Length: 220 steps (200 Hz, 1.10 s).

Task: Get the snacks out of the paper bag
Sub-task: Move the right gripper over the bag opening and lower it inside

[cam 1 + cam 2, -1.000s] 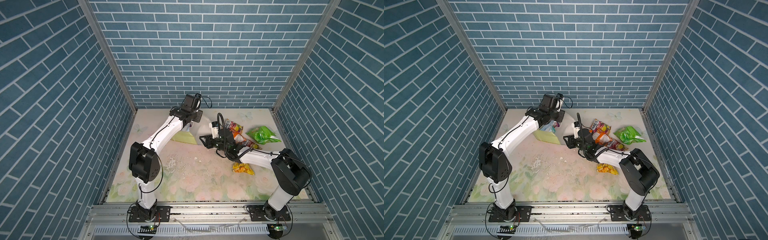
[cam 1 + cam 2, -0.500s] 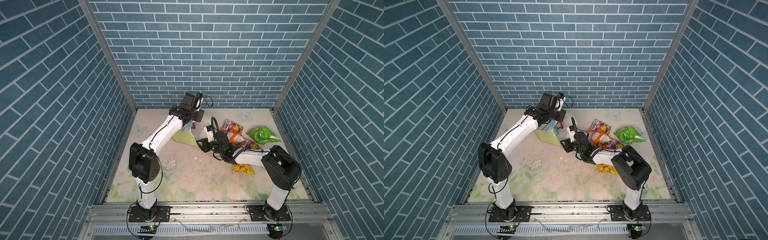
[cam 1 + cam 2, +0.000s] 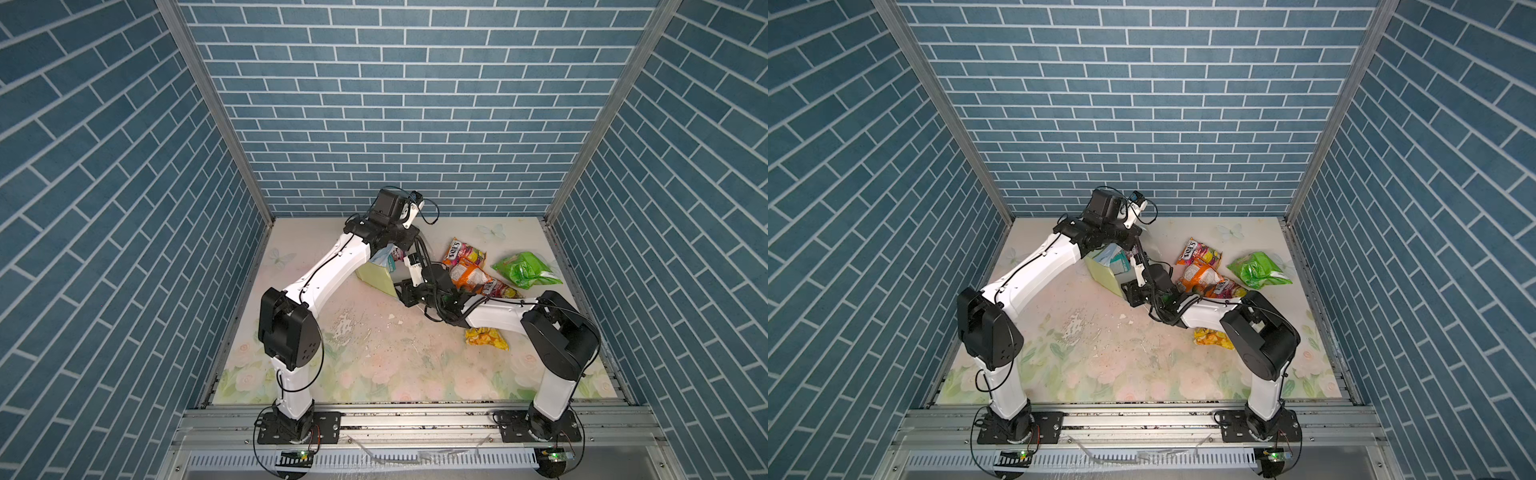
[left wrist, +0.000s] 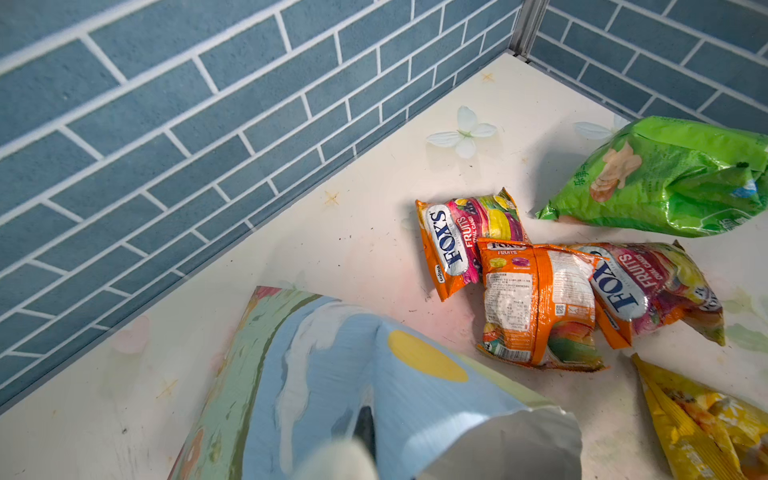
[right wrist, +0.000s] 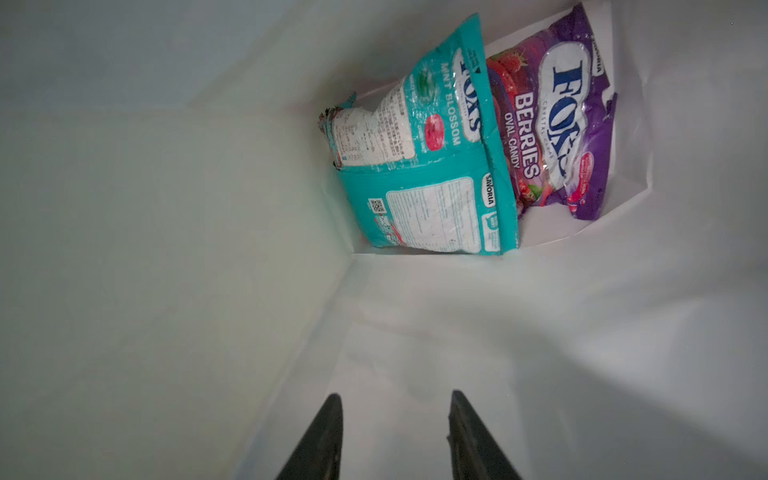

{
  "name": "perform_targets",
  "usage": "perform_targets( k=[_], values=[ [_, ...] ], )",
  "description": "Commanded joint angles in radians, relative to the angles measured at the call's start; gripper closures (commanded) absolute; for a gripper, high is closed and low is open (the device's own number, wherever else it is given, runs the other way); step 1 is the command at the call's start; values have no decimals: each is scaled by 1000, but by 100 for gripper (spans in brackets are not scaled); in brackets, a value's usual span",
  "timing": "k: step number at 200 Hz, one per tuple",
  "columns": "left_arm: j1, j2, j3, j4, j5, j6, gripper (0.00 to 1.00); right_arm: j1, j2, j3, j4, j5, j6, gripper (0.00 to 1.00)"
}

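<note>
Right gripper (image 5: 395,395) sits inside the paper bag (image 5: 166,249), jaws apart and empty, short of a teal packet (image 5: 432,174) and a purple packet (image 5: 552,124) at the bottom. Left gripper (image 4: 365,422) is clamped on the bag's rim. Green packet (image 3: 524,271), orange packets (image 3: 467,276) and yellow packet (image 3: 486,337) lie on the table (image 3: 365,357) nearby.

- paper bag (image 4: 332,374): sky-blue face with white cloud streaks, a yellow disc and green bands; white inside;
- mint packet (image 5: 432,166): teal and white;
- berries packet (image 5: 561,124): purple, red berries;
- fruits packets (image 4: 536,307): orange, pink, multicoloured sweets;
- green packet (image 4: 665,178): bright green;
- yellow packet (image 4: 706,424): yellow-orange;
- walls (image 3: 374,104): blue brick, white joints;
- table (image 3: 374,365): pale, pastel roses
</note>
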Motion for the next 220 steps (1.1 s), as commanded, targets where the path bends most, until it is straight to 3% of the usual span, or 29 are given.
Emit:
perform_targets(
  k=[1, 49, 187, 220],
  values=[
    [-13, -62, -25, 61, 56, 35, 100, 4, 26, 36, -6, 24, -30, 56],
    [-14, -68, -48, 81, 89, 21, 100, 2, 67, 70, 17, 24, -20, 44],
    [-18, -85, -33, 81, 77, 12, 100, -36, 156, 121, 60, -22, 43, 40],
    [-19, -87, -31, 88, 85, 9, 100, -39, 173, 137, 70, -39, 44, 31]
  ],
)
